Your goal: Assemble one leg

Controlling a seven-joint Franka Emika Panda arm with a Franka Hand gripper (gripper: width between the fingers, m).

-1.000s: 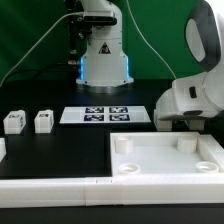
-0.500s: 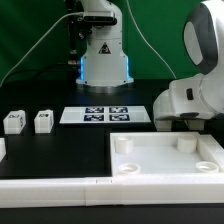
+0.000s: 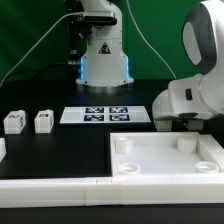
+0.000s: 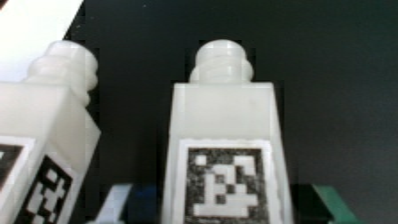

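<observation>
As the wrist view showed it, the claw [image 4: 222, 205] straddled one leg [image 4: 224, 130], with a dark finger [image 4: 134, 206] on each side of the tagged face. Whether the pads pressed the plastic could not be told. The leg's rounded peg end pointed away from the claw, over the black tabletop [image 4: 338, 60]. A second leg [image 4: 54, 120] sat just beside it, parallel, with a narrow dark gap between them and its tag cut off by the frame edge.

In the exterior view the arm [image 3: 190, 95] hung to the exterior view's right of the marker board [image 3: 95, 114]. Its white bulk hid the claw and most of both those legs. Two more legs sat on the exterior view's left of the marker board: the inner leg [image 3: 43, 122] near it, the outer leg [image 3: 13, 122] farther off, the two apart from each other. The tray [image 3: 165, 160] lay nearer the camera than the marker board, toward the exterior view's right. A long white rail [image 3: 55, 188] ran across the front, nearer the camera again.
</observation>
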